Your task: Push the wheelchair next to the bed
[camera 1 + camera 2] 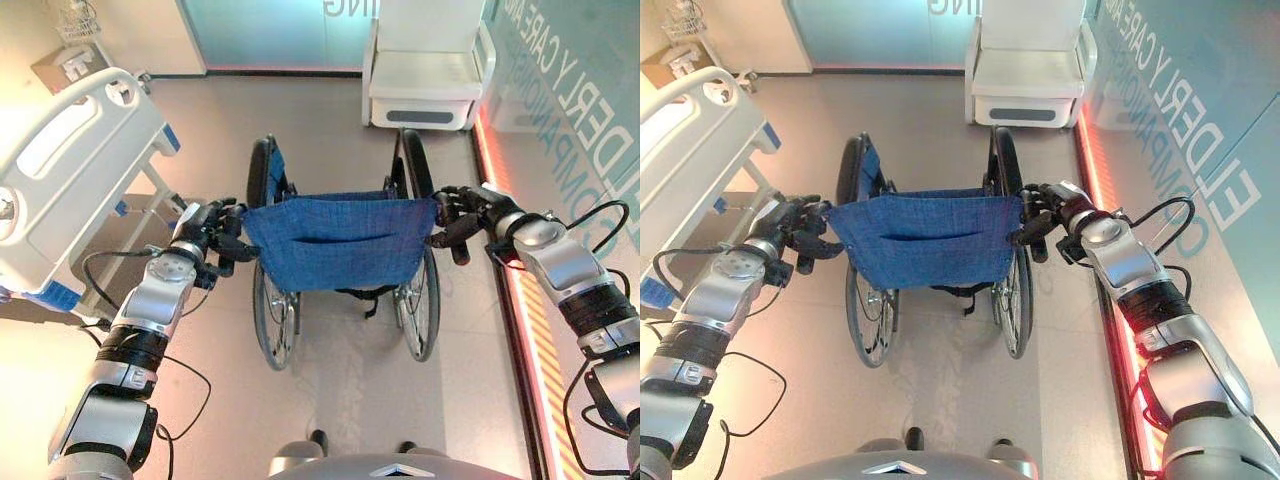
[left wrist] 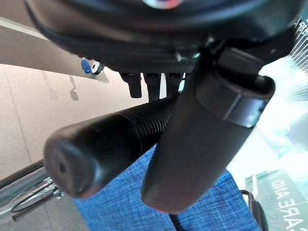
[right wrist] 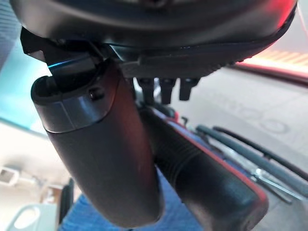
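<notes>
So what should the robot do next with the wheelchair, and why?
Probably push it gently forward, steering left. The left hand and right hand each grip a push handle of the wheelchair, and the bed stands ahead on its left.

The wheelchair has a backrest of blue woven cloth, matt and slightly coarse, and thin shiny metal spokes in its wheels. Its push handle is black ribbed rubber (dull, with a smooth rounded end). The bed has a glossy white plastic end panel. The armchair looks smooth and pale. The floor is smooth, faintly sheened.
</notes>
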Robot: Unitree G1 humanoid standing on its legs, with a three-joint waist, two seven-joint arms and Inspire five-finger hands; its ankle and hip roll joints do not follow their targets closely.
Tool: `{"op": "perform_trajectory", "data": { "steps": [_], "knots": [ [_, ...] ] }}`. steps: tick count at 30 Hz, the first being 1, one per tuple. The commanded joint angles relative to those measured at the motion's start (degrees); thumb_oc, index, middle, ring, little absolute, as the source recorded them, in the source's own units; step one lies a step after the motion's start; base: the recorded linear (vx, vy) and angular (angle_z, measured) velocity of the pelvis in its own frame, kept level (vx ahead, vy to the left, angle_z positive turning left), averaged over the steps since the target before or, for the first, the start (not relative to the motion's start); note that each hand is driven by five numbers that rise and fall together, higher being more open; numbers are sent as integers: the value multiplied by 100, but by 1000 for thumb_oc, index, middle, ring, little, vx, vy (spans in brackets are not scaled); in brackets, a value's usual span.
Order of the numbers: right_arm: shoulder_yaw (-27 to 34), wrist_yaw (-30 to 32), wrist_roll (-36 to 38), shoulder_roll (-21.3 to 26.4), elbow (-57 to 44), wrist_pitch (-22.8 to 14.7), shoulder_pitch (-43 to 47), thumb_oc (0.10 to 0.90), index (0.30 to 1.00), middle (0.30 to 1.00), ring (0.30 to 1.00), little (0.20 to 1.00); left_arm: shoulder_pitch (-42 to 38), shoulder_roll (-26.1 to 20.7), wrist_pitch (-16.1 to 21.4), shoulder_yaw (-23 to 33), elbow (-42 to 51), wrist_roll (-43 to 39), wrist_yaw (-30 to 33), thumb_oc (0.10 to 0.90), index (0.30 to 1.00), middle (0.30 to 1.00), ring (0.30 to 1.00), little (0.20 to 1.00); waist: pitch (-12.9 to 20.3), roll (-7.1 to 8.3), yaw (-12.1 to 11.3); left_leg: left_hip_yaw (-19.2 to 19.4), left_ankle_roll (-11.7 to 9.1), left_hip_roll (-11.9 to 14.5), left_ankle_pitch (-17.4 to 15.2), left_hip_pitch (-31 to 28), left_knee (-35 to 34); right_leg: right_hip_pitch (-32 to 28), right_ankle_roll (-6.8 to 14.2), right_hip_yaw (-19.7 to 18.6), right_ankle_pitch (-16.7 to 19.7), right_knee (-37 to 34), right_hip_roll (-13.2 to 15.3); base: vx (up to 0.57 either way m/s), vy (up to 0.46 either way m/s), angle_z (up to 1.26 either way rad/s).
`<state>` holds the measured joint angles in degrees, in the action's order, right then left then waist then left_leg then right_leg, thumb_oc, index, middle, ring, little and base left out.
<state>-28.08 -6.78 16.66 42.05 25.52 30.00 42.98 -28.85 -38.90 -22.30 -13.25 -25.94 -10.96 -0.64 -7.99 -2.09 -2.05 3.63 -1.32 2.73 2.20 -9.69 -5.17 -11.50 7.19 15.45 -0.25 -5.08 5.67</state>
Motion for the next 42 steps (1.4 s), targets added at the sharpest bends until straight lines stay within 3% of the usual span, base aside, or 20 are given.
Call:
{"op": "perform_trajectory", "data": {
  "steps": [1,7,13,22,29,36,38,42],
  "knots": [
    [-394,-50,216,-3,445,-47,670,800,900,900,900,900,-143,-805,-361,-223,-829,460,220,800,900,900,900,900,297,295,-326,94,201,-595,-345,56,49,155,-299,78,-226,294,-276,14,3,9],
    [-510,20,316,-105,710,98,847,800,900,900,900,900,-306,-689,-536,-381,-1096,355,235,800,900,900,900,900,276,282,-325,97,203,-607,-355,59,80,157,-300,59,-223,311,-268,4,1,2],
    [-549,-211,343,-312,1078,351,883,800,900,900,900,900,-444,-376,-1048,-488,-1564,84,285,800,900,900,900,900,254,269,-285,102,204,-615,-357,38,89,150,-303,23,-223,321,-279,0,0,0],
    [-587,-408,840,-661,1818,1272,961,800,900,900,900,900,-984,-324,-1523,-828,-2090,275,-4,800,900,900,900,900,241,247,-222,154,190,-617,-355,22,125,134,-317,-7,-231,336,-289,0,0,0],
    [-649,-532,722,-803,2160,1507,1013,800,900,900,900,900,-1302,-323,-1936,-1029,-2270,38,103,800,900,900,900,900,222,224,-193,163,195,-630,-355,17,126,117,-330,-47,-230,312,-308,0,0,0],
    [-614,-428,1445,-901,2117,1342,987,800,900,900,900,900,-1317,-155,-1681,-932,-2183,-1138,626,800,900,900,900,900,218,226,-186,151,185,-637,-342,13,117,105,-337,-61,-224,297,-311,0,0,0],
    [-566,-488,1669,-930,2048,1453,945,800,900,900,900,900,-1214,-66,-1581,-822,-2103,-1584,769,800,900,900,900,900,217,228,-185,138,185,-643,-339,14,110,110,-341,-62,-220,294,-314,0,0,0],
    [-533,-800,1246,-952,2107,1583,798,800,900,900,900,900,-1048,28,-1404,-738,-2056,-1614,933,800,900,900,900,900,215,235,-180,135,184,-648,-332,19,110,118,-341,-64,-217,300,-313,0,0,0]
  ]
}}
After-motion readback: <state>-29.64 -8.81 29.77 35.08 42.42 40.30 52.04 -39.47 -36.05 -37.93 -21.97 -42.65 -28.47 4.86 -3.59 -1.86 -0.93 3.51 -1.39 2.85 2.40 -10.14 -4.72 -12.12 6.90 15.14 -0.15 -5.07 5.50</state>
